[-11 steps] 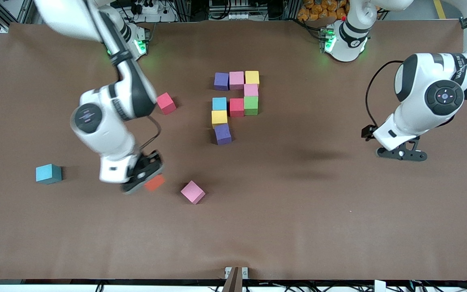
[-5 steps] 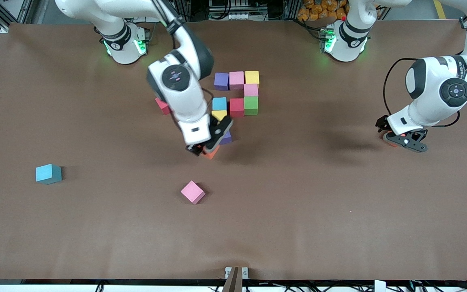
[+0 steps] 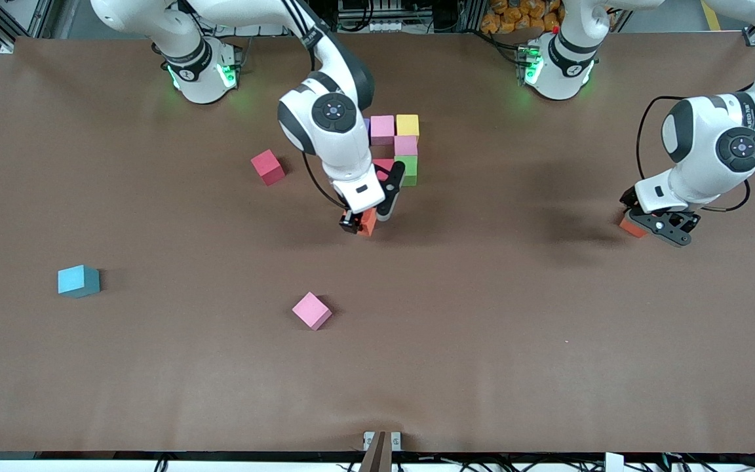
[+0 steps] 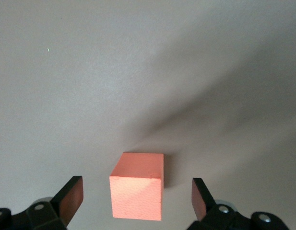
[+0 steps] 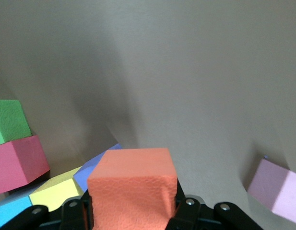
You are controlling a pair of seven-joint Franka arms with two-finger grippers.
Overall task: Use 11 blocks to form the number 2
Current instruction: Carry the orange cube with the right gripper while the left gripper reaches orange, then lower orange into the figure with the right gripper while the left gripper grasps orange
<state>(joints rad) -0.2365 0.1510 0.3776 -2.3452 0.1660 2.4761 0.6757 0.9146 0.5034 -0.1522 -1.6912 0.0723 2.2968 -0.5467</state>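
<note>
The brown table (image 3: pixel 548 367) carries a block cluster (image 3: pixel 401 145) near mid-table, with red (image 3: pixel 268 166), pink (image 3: pixel 312 311), light-blue (image 3: pixel 78 280) and orange (image 3: pixel 630 226) blocks scattered well apart around it.

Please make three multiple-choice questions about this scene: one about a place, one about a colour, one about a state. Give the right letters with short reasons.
1. What is the left gripper over?
A. an orange block on the table
B. the loose pink block
C. the light blue block

2. What colour is the block in the right gripper?
A. green
B. orange
C. yellow

3. How do the left gripper's fingers stand?
A. shut on a block
B. open, one on each side of the block
C. shut on nothing

Answers: 1 A, the left wrist view shows an orange cube on the table below it. 2 B, the right wrist view shows the held block is orange. 3 B, both pads stand apart from the cube.
</note>
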